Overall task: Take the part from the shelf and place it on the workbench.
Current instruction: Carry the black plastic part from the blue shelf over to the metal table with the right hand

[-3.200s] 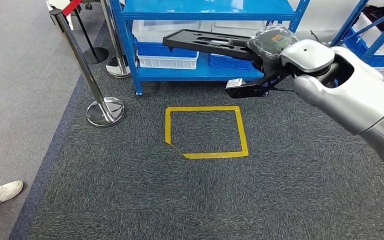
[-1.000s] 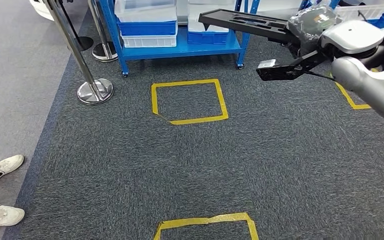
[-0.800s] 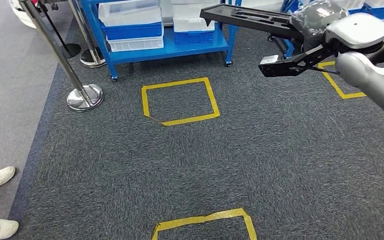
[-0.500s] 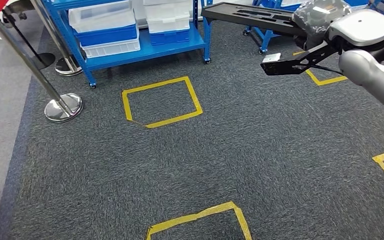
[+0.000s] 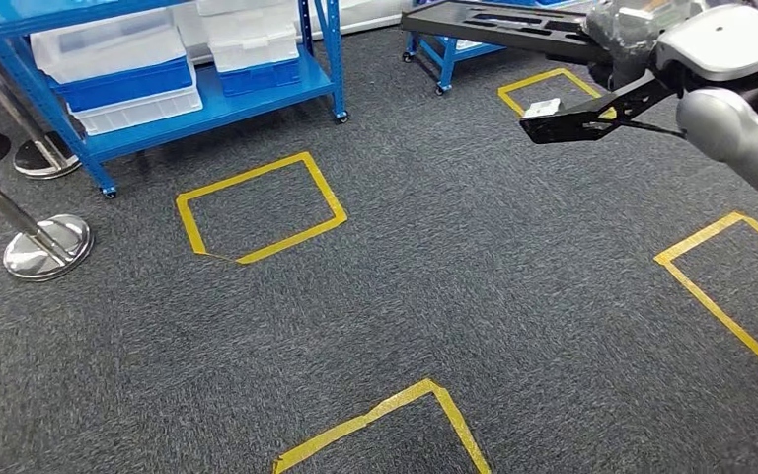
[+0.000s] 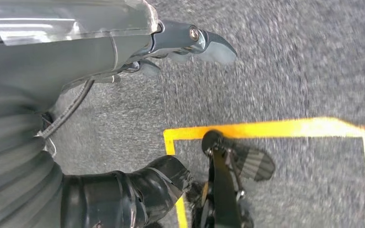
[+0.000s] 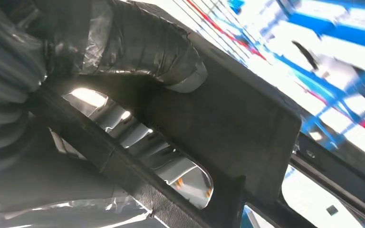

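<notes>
The part point(image 5: 493, 22) is a long flat black piece with cut-outs, carried level above the carpet at the top right of the head view. My right hand point(image 5: 632, 30), wrapped in clear film, grips its near end, with the silver forearm coming in from the right. In the right wrist view the grey thumb point(image 7: 138, 42) presses over the black part point(image 7: 237, 133), which crosses the picture. My left hand point(image 6: 100, 52) hangs over the carpet with its thumb and dark fingers apart and nothing in it.
A blue shelf point(image 5: 207, 111) with white and blue bins point(image 5: 118, 59) stands at the back left, and another blue rack's legs point(image 5: 444, 61) at the back centre. A chrome post base point(image 5: 47, 247) sits at the left. Yellow tape squares point(image 5: 257, 207) point(image 5: 720, 286) point(image 5: 395, 420) mark the grey carpet.
The whole view has swung to the right: shelf, post and tape square have slid left and a new square has come in at the right. The part stays in my right hand.
</notes>
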Action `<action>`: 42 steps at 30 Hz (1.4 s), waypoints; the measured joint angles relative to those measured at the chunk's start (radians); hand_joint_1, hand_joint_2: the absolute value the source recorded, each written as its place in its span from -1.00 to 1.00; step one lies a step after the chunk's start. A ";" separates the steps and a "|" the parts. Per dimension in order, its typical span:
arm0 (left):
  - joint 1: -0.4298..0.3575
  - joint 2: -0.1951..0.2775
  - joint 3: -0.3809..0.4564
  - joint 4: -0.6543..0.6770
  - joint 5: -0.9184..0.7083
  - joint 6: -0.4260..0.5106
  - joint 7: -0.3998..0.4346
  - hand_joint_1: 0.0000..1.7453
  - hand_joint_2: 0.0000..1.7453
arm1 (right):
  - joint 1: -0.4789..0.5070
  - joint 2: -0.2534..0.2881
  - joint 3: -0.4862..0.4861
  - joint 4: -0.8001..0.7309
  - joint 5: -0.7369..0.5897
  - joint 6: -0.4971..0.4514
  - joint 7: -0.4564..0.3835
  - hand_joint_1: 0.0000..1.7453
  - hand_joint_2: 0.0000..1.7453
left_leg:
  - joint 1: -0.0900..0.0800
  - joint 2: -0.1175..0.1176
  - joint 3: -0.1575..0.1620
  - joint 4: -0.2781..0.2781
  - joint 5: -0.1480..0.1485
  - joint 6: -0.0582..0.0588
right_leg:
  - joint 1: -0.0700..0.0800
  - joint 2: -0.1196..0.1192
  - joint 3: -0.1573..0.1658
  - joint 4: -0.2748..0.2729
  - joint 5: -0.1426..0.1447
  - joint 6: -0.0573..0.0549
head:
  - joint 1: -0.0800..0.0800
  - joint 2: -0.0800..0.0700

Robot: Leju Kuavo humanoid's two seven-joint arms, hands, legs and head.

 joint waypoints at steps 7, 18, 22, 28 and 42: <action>-0.003 0.000 0.011 0.000 -0.010 0.026 0.003 -1.00 1.00 | -0.047 -0.045 0.011 -0.021 -0.006 0.024 0.012 1.00 1.00 | -0.012 0.050 0.003 0.019 -0.027 -0.029 | 0.012 -0.028 0.086 -0.179 0.057 -0.030 | -0.001 0.000; 0.004 0.001 0.018 0.000 -0.020 0.022 -0.010 -1.00 1.00 | -0.077 -0.117 0.039 -0.066 -0.029 0.049 0.016 1.00 1.00 | 0.001 -0.129 -0.023 0.070 -0.026 -0.024 | 0.009 0.119 0.069 -0.166 0.066 -0.040 | -0.001 0.000; 0.002 0.001 0.019 0.000 -0.032 0.009 -0.021 -1.00 1.00 | -0.098 -0.193 0.049 -0.098 -0.055 0.068 0.013 1.00 1.00 | -0.002 -0.117 -0.006 0.031 -0.020 -0.015 | 0.000 0.148 0.053 -0.169 0.078 -0.012 | -0.001 0.000; 0.004 0.000 0.029 0.000 -0.037 0.006 -0.017 -1.00 1.00 | -0.183 -0.360 0.092 -0.189 -0.097 0.127 -0.002 1.00 1.00 | -0.003 -0.035 -0.004 0.014 -0.013 0.009 | -0.002 0.017 -0.063 0.088 -0.055 0.014 | 0.002 0.000; 0.001 -0.006 0.052 0.000 -0.045 -0.004 -0.015 -1.00 1.00 | -0.375 -0.589 0.219 -0.341 -0.110 0.197 -0.038 1.00 1.00 | -0.012 -0.050 -0.066 0.228 -0.173 -0.023 | 0.015 0.031 0.081 -0.189 0.068 -0.042 | -0.003 0.000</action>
